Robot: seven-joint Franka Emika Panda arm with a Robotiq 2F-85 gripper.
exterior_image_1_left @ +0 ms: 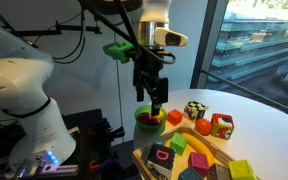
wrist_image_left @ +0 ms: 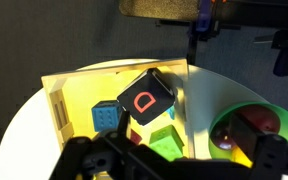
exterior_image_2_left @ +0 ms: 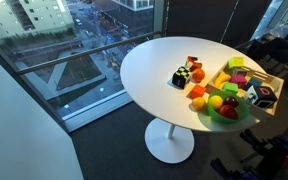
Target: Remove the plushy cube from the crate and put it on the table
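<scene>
Glass wall w/ a city drop outside backs the round white table (exterior_image_1_left: 256, 112) in an exterior view. Gripper (exterior_image_1_left: 152, 100) hangs jaws-down above the green bowl (exterior_image_1_left: 147, 121), fingers apart, nothing between them. Plushy cube (exterior_image_1_left: 161, 157) sits in the crate (exterior_image_1_left: 141, 158) at approx 6 o'clock from the bowl, pink outline up. Red cube w/ green marks (exterior_image_1_left: 221, 125) and black spotted cube (exterior_image_1_left: 194, 110) stand on the table at 3 o'clock.

In an exterior view from across the room, the table (exterior_image_2_left: 154, 70) fills the middle; crate (exterior_image_2_left: 256, 66) lies at 3 o'clock, bowl (exterior_image_2_left: 224, 112) just beside it. Plushy cube (exterior_image_2_left: 267, 97) is a dark block at the crate's 4 o'clock end. Gripper can't be made out here.

Wrist view: plushy cube (wrist_image_left: 147, 98) is dead centre, tilted, propped on other blocks close to the crate wall (wrist_image_left: 59, 105). Blue cube (wrist_image_left: 106, 118) is at its 8 o'clock, green block (wrist_image_left: 164, 143) at 6, bowl (wrist_image_left: 254, 130) at 4. Gripper (wrist_image_left: 174, 165) is spread wide, empty.

Risks, as I judge them:
- Cube is tilted and soft, so a pinch across skewed faces may squash it and let it slip.
- Neighbours sit tight, so a finger could land on the blue cube or green block, or lift them too.
- Descent near the wall or bowl rim may snag a finger.
- Three dark or red cubes are around, so a wrong pick is possible.
</scene>
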